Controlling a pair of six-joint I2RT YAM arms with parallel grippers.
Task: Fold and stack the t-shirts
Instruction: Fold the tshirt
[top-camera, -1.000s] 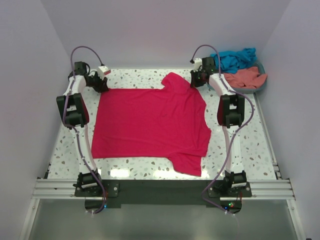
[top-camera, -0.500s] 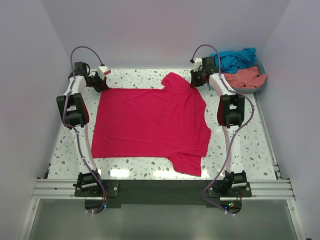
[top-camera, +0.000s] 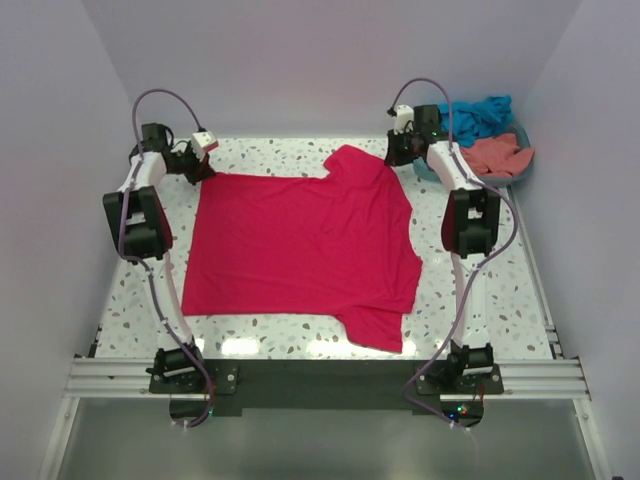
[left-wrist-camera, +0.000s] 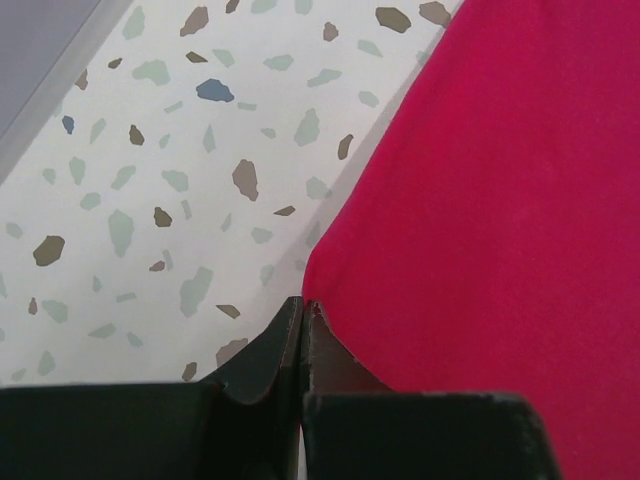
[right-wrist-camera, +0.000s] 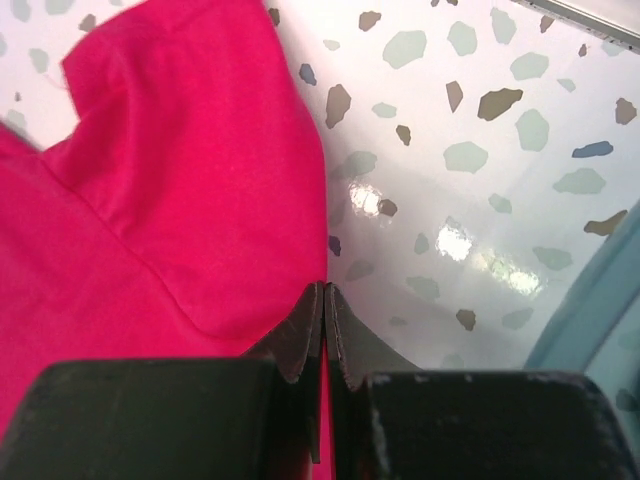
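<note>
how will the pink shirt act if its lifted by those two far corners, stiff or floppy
Probably floppy: the pink t-shirt lies limp on the table, its sleeve creased near the right tool. Likely light: the left tool pinches just a corner tip. Lifted there, the middle would probably sag and drag.

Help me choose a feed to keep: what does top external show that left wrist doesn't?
Only top external: the whole crimson-pink t-shirt spread flat, the left arm, the right arm, and the teal basket holding the teal-blue t-shirt and salmon-coral t-shirt. Only left wrist: the left gripper shut on the shirt's corner. Both: pink cloth on the speckled table.
</note>
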